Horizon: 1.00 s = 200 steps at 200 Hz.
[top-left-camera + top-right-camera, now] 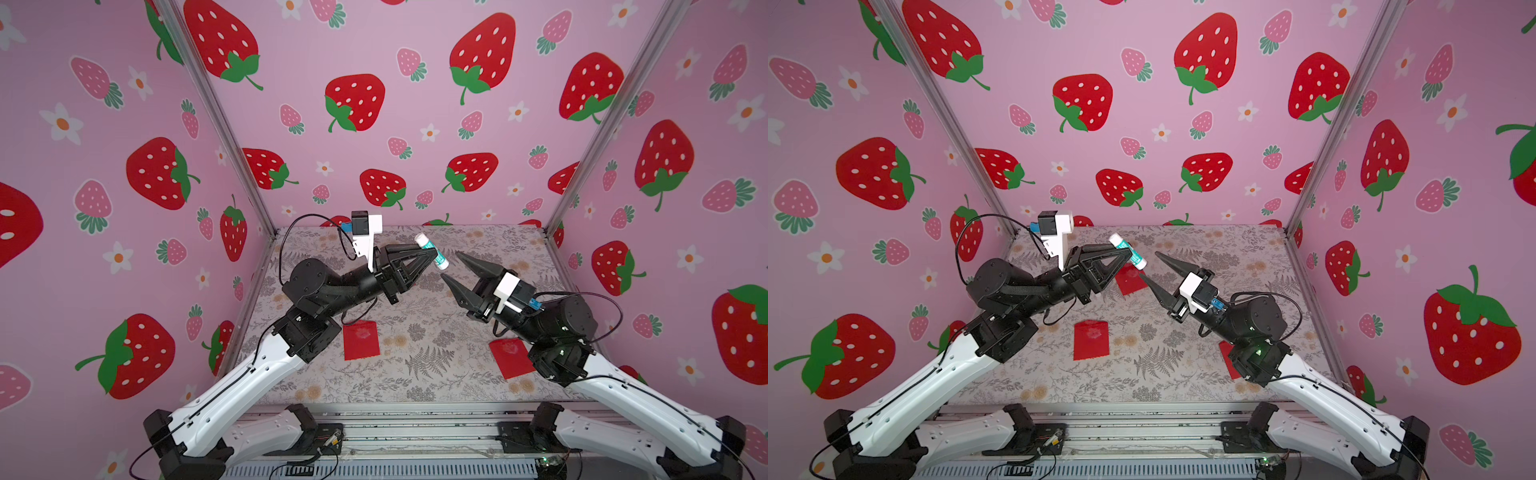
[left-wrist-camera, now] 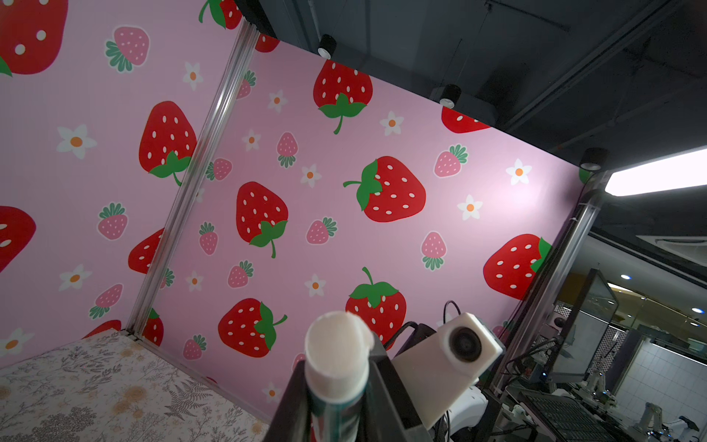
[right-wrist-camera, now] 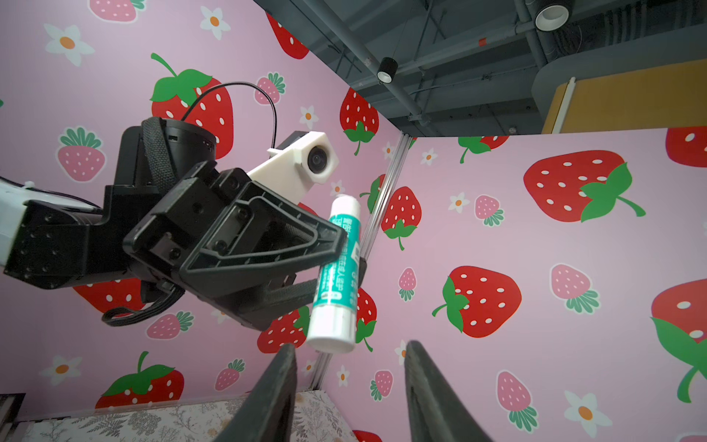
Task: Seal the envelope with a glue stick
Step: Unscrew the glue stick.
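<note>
The left tool (image 3: 336, 264) is seen clamped across the teal band of the glue stick (image 3: 336, 294), which is held in the air well above the worktop (image 1: 415, 374). The right tool (image 1: 450, 265) is shown with its jaws standing apart and nothing between them. The stick's lower white end lies just ahead of its fingertips (image 3: 283, 367); whether they touch cannot be made out.

The stick's long axis is set crosswise to the left tool's fingers and tilted. The shorter white end is raised past that tool's upper side, while the longer white end, taken to be the cap, is pointed down toward the gap of the right tool. Red envelopes (image 1: 1091, 340) are laid flat on the worktop beneath and behind both tools, well apart from the stick.

The tube is judged light, stiff and smooth-skinned, so it may be twisted or slid in a two-point grip if pulled askew. The band is judged the sound place for the left tool's hold. The white end nearest the right tool is judged the place to be taken, squarely and along the axis.
</note>
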Available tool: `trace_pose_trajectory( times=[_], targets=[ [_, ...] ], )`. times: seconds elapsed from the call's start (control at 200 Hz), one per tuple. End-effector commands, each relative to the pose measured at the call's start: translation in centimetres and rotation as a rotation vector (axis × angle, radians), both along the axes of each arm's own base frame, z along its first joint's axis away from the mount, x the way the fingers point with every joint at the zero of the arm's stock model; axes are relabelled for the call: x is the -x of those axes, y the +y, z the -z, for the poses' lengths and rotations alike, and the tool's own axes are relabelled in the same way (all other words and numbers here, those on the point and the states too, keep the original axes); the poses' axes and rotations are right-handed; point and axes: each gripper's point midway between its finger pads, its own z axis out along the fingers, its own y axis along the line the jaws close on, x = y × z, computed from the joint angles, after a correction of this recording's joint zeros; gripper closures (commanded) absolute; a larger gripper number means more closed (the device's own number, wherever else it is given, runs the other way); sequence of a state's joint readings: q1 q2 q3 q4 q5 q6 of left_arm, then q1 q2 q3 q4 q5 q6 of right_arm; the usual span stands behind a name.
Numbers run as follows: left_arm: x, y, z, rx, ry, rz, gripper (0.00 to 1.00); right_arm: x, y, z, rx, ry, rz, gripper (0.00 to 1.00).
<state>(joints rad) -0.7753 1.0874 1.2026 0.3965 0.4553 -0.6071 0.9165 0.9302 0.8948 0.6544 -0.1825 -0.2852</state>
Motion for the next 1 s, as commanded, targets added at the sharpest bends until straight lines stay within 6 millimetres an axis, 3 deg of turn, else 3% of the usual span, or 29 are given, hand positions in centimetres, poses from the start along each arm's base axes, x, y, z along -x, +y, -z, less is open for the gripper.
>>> trace_pose_trajectory(
  times=[0.0,0.57,0.86,0.995],
  targets=[
    [0.1,0.2,-0.6,0.029,-0.015,-0.003,1.00,0.7,-0.1,-1.8,-0.042,-0.039,-0.029,0.56],
    [0.0,0.1,-0.3,0.020,-0.014,-0.008,1.00,0.7,0.6,-2.5,-0.066,-0.042,-0.062,0.66],
    [0.1,-0.1,0.0,0.007,-0.033,-0.007,1.00,0.5,0.5,-2.4,-0.077,0.005,-0.076,0.93],
    [1.5,-0.5,-0.1,-0.039,-0.139,0.043,1.00,1.2,0.1,-2.2,-0.109,0.124,-0.162,0.99]
  ],
)
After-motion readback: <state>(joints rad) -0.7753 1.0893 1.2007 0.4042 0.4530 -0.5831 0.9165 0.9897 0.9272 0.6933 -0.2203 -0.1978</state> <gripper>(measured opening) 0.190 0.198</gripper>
